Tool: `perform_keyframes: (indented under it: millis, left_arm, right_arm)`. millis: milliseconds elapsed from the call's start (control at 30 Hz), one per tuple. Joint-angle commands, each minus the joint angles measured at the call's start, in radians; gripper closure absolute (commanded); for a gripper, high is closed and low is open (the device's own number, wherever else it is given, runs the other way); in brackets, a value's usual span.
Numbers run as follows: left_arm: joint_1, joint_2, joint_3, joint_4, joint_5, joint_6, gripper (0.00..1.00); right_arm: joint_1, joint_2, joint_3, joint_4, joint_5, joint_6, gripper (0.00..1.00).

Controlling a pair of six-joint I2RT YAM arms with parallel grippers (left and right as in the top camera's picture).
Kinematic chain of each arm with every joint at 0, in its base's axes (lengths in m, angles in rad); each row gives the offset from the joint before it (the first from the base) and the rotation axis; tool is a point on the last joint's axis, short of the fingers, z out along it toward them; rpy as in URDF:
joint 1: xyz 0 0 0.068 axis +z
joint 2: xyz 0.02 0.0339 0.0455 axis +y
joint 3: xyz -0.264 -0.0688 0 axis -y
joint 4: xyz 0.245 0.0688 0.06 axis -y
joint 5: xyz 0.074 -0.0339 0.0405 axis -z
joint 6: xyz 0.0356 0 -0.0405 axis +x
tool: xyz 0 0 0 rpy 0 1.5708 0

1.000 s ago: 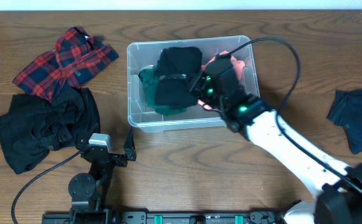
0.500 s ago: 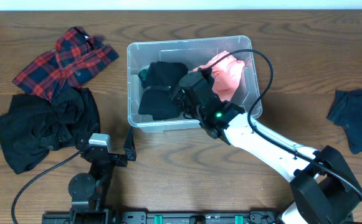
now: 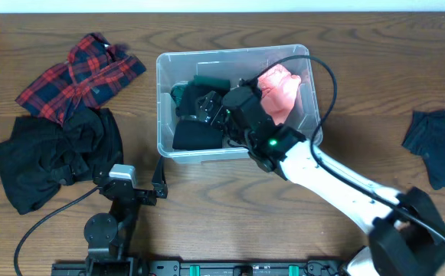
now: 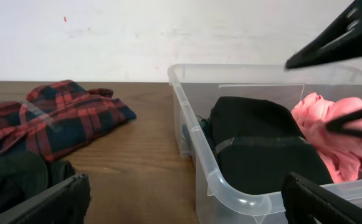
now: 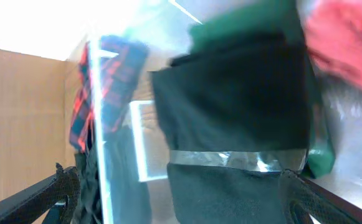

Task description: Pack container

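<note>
From above, the container (image 3: 161,115) stands on the wooden bench (image 3: 230,199). The right hand (image 3: 220,115) is at about the height of its rim, over a black garment (image 3: 191,134). A dark green cloth (image 3: 211,80) and a pink cloth (image 3: 277,90) also lie in the container. Left of the container lie a plaid shirt (image 3: 80,73) and a heap of black clothing (image 3: 50,157); well to the right lies a dark blue garment (image 3: 436,146). The left hand (image 3: 130,180) rests near the container's front left corner.

In the left wrist view, this hand is released, its fingers (image 4: 37,205) wide apart and empty, facing the container.

In the right wrist view, the right hand is also released, with fingers (image 5: 37,193) spread above the black garment and not clamping it.
</note>
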Motion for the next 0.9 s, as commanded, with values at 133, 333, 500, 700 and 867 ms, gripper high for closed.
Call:
perform_keyframes:
  millis: [133,333,500,700,867]
  left_arm:
    - [-0.003,0.0,-0.019,-0.032,0.006,-0.002,0.02]
    - [-0.003,0.0,-0.019,-0.032,0.006,-0.002,0.02]
    - [-0.003,0.0,-0.019,-0.032,0.006,-0.002,0.02]
    - [-0.003,0.0,-0.019,-0.032,0.006,-0.002,0.02]
    - [-0.003,0.0,-0.019,-0.032,0.006,-0.002,0.02]
  right_arm:
    - [-0.14,-0.244,0.019,-0.205,0.053,-0.496,0.02]
    - [-0.436,-0.419,0.019,-0.499,0.05,-0.554,0.01]
    - [-0.753,-0.494,0.019,-0.7,0.046,-0.554,0.01]
    - [-1.094,-0.468,0.001,-0.761,0.008,-0.591,0.01]
    - [-1.302,-0.398,-0.013,-0.746,-0.026,-0.639,0.01]
